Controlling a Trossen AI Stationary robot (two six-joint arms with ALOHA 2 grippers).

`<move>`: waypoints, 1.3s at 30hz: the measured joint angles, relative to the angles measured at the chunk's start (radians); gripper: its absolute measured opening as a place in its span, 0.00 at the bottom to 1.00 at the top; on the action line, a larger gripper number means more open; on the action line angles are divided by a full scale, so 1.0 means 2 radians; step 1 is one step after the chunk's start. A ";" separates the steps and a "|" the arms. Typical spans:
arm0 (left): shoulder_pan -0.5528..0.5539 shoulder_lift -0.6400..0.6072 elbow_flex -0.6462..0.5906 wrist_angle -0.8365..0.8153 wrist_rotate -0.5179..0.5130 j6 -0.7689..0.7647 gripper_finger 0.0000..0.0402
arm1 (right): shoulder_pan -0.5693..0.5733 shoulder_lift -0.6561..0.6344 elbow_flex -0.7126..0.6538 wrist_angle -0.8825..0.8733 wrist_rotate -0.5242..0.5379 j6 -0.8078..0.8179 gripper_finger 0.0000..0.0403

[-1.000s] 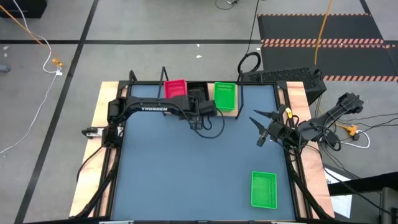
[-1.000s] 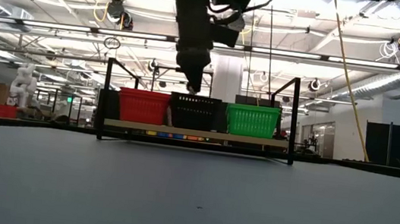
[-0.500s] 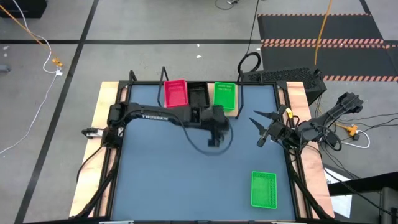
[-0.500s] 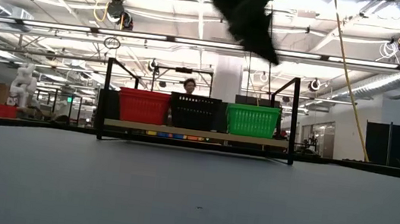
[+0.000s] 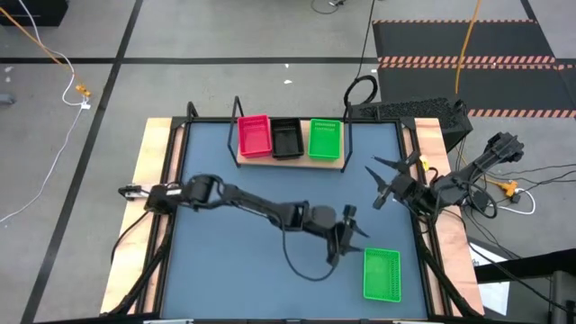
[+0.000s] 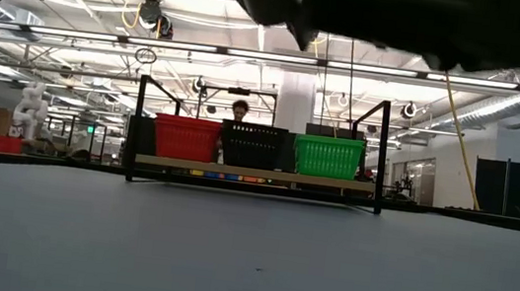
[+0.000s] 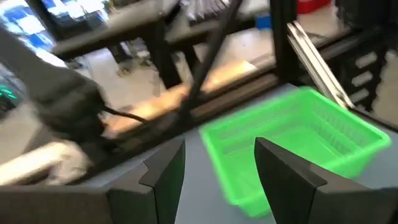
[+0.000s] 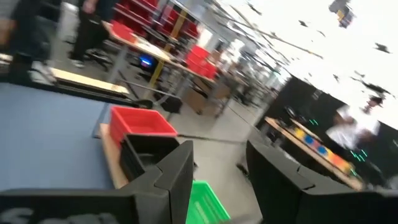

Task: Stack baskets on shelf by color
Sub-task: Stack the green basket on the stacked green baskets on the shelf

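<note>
Left gripper (image 5: 345, 234) | fingers (image 7: 166, 171) half open, empty (just beside loose green basket (image 5: 381, 274)) | right gripper (image 5: 384, 183) fingers partly open, empty

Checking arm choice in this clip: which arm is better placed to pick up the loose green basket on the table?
Left, probably. The left gripper is open, right beside the loose green basket, which fills part of its wrist view. The right gripper hangs open farther off, near the shelf.
</note>
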 joint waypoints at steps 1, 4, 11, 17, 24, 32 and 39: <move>-0.005 0.014 0.012 -0.003 -0.001 -0.001 0.49 | 0.000 0.000 0.000 -0.001 0.011 0.008 0.35; -0.017 0.050 0.058 -0.020 -0.007 -0.013 0.49 | 0.007 0.000 0.000 -0.002 0.030 0.034 0.35; -0.042 0.106 0.200 -0.109 -0.023 -0.055 0.49 | 0.019 0.000 0.000 -0.002 0.050 -0.005 0.35; -0.062 0.126 0.275 -0.174 -0.060 -0.107 0.49 | 0.019 0.000 0.000 0.026 0.136 -0.042 0.35; -0.109 0.133 0.275 -0.144 -0.103 -0.132 0.49 | 0.050 0.002 0.000 0.084 0.159 0.048 0.35; -0.143 0.166 0.273 -0.082 -0.142 -0.127 0.49 | 0.109 0.032 0.000 0.069 0.157 0.124 0.35; -0.134 0.214 0.273 -0.007 -0.151 -0.138 0.49 | 0.148 0.083 -0.043 0.065 0.117 0.249 0.35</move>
